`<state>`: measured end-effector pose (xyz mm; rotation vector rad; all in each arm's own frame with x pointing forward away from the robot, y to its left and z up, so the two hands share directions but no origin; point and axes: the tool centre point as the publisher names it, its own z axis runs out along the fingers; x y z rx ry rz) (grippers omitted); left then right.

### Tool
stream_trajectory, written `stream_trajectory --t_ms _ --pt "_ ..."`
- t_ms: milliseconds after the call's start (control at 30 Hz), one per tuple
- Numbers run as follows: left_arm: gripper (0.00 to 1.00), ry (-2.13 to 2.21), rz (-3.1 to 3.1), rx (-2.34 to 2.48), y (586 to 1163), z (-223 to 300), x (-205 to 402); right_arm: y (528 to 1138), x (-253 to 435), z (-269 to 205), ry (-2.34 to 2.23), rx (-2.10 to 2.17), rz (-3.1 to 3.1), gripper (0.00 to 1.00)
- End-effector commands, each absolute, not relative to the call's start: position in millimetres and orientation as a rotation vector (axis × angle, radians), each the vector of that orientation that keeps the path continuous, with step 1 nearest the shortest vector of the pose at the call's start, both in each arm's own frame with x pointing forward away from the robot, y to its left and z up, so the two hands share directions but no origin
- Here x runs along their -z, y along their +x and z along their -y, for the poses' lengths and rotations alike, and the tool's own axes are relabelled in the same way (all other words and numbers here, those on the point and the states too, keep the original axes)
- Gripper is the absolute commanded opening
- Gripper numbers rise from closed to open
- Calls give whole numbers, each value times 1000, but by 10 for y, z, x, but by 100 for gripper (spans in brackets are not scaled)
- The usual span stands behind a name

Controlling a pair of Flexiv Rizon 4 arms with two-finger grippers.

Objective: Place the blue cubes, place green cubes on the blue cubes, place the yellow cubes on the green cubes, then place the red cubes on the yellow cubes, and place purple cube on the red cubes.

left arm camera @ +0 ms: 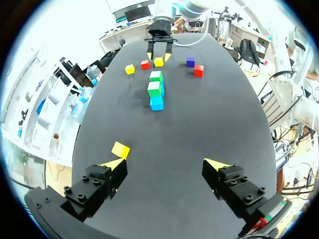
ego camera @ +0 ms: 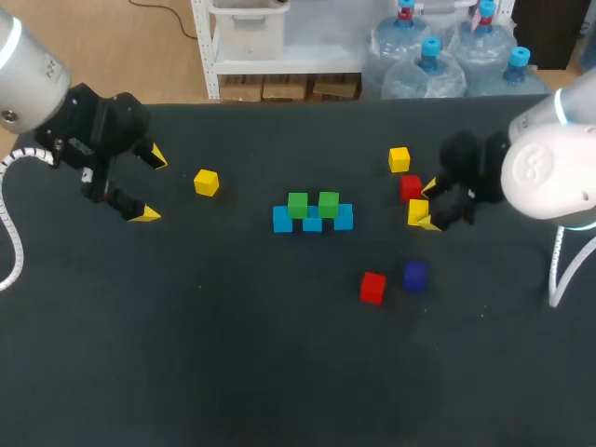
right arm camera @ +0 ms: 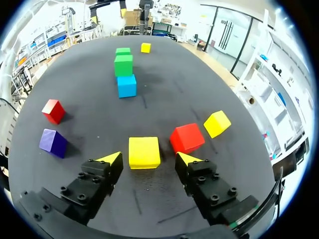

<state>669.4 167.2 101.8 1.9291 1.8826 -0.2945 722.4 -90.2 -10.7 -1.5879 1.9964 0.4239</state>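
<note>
Yellow cube [right arm camera: 144,152] lies untouched inside the low, wide right pincer [right arm camera: 148,158]; left pincer [left arm camera: 166,163] hovers wide.

**Twin-Arm Robot Bench Marks Out a Robotics Lab**

A left arm [ego camera: 37,70] and a right arm [ego camera: 545,172], both industrial machines, come in over a wide counter [ego camera: 233,372] covered in dark matting: laboratory equipment, not the furnishings of a home or a shop. A white coiled cable [ego camera: 9,233] trails from the left arm. Ahead of the left pincer [ego camera: 152,186], plain blue cubes [left arm camera: 157,103] carry green cubes [left arm camera: 154,88]. A yellow cube [right arm camera: 144,152] sits between the fingers of the right pincer [ego camera: 426,205], without touching them.
</note>
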Motion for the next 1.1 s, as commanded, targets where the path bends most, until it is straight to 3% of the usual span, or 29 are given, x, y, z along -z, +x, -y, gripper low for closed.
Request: stream_trajectory --t_ms 33,200,300,467,600,1100 --pt "100 1929 -1876 297 6693 -1683 -1009 7273 111 869 -1594 -429 -1990 69" --pt "100 1929 -1876 297 6693 -1683 -1009 7293 113 859 -1597 -431 -1984 64" --pt "100 1929 -1876 297 6693 -1683 -1009 7293 118 849 -1601 -433 -1982 49" --pt "100 1929 -1876 297 6693 -1683 -1009 7286 131 839 -1605 -439 -1984 42" --pt "100 1929 -1876 297 6693 -1683 -1009 7285 130 837 -1604 -442 -1984 0" --pt "100 1929 -1876 297 6693 -1683 -1009 7248 -269 760 -1627 -423 -1999 0"
